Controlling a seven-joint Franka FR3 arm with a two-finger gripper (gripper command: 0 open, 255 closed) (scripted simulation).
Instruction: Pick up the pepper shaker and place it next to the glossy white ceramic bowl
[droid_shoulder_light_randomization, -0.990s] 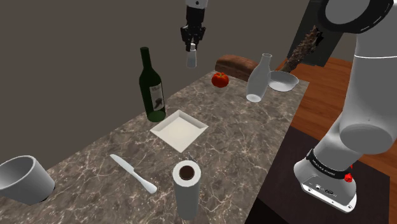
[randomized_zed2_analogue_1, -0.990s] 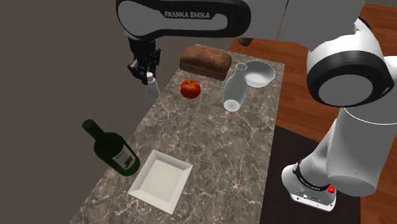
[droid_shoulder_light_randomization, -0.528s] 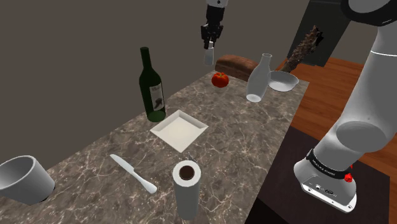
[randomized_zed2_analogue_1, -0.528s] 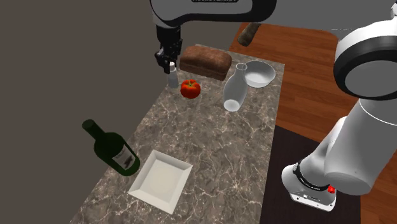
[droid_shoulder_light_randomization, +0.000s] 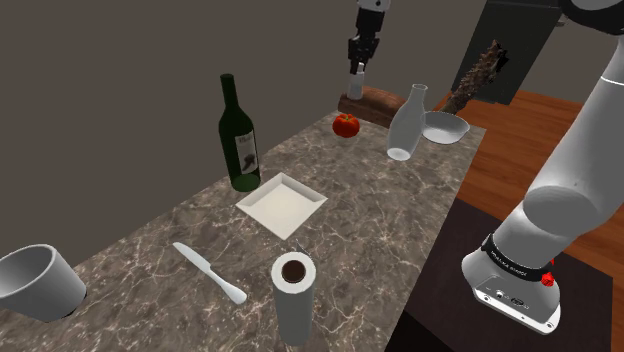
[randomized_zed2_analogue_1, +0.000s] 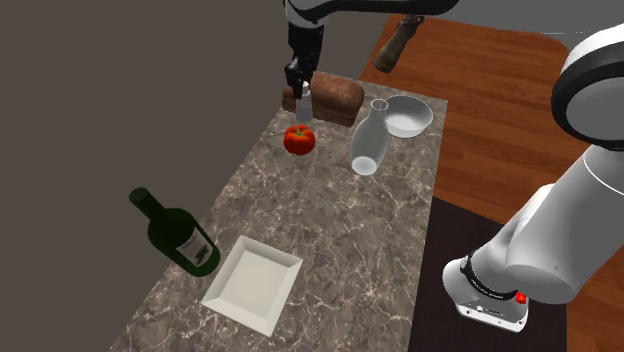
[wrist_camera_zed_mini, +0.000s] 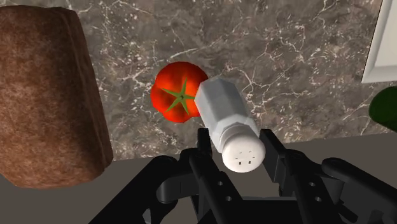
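The white pepper shaker (wrist_camera_zed_mini: 228, 124), with a holed cap, hangs clasped between my black fingers (wrist_camera_zed_mini: 205, 145). My gripper (droid_shoulder_light_randomization: 357, 70) is shut on the shaker (droid_shoulder_light_randomization: 356, 87) high over the counter's edge, to the side of the brown bread loaf (droid_shoulder_light_randomization: 372, 103). In the second exterior view the gripper (randomized_zed2_analogue_1: 300, 80) holds the shaker (randomized_zed2_analogue_1: 303, 101) near the loaf (randomized_zed2_analogue_1: 330, 97) and the tomato (randomized_zed2_analogue_1: 299, 139). The glossy white bowl (droid_shoulder_light_randomization: 445, 127) sits at the counter's far corner, beyond a clear glass carafe (droid_shoulder_light_randomization: 406, 125). From the wrist, the tomato (wrist_camera_zed_mini: 173, 102) lies below the shaker.
A green wine bottle (droid_shoulder_light_randomization: 239, 135) stands beside a square white plate (droid_shoulder_light_randomization: 282, 202). Nearer lie a white knife (droid_shoulder_light_randomization: 208, 271), a paper towel roll (droid_shoulder_light_randomization: 294, 297) and a grey pot (droid_shoulder_light_randomization: 35, 282). The marble counter (randomized_zed2_analogue_1: 330, 235) ends by wooden floor on the second exterior view's right.
The arm has carried the shaker along the counter's far edge to the shoulder view's right, from beside the wine bottle to near the tomato. The grip stayed shut.
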